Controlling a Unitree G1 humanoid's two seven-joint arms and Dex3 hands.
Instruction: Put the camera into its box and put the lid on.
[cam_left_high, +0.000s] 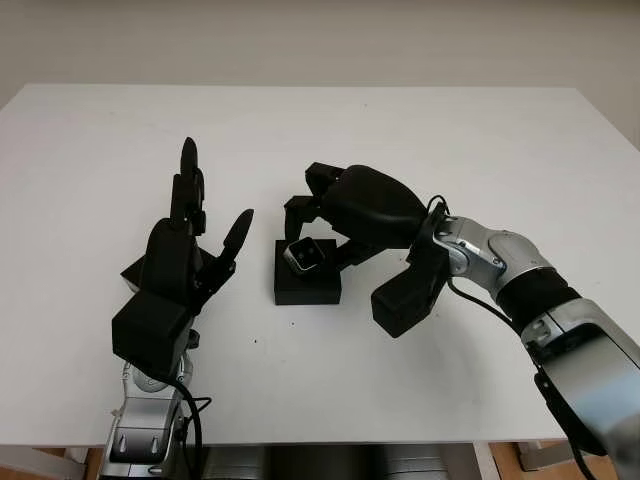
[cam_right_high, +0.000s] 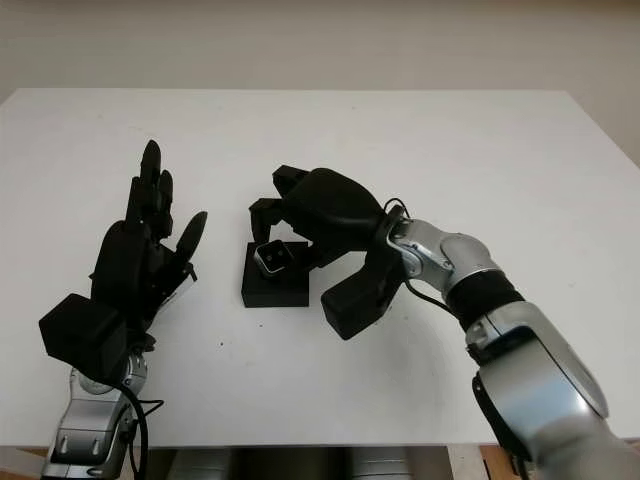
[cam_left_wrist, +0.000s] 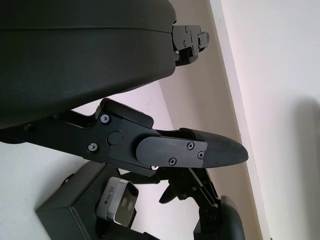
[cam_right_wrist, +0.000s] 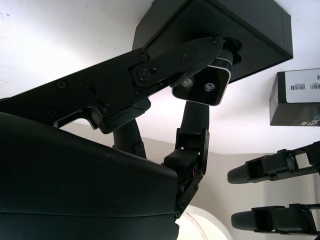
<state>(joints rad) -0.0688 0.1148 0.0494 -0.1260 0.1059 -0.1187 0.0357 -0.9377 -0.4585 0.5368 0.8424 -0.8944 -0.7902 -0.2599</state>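
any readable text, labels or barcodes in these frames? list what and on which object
Nothing legible.
Lid: white barcode stickers and white lettering on its side, seen in the right wrist view, too small and cut off to read.
Camera, held by the right hand over the box: no text seen.
Left hand, open beside the box: no markings.

The right hand (cam_left_high: 345, 215) is crowding over the box (cam_left_high: 306, 283), gripping the camera (cam_left_high: 304, 256) and blocking it from above and behind. The left hand (cam_left_high: 185, 255), open, is standing beside the box, leaving a bare table (cam_left_high: 300, 400) gap between.
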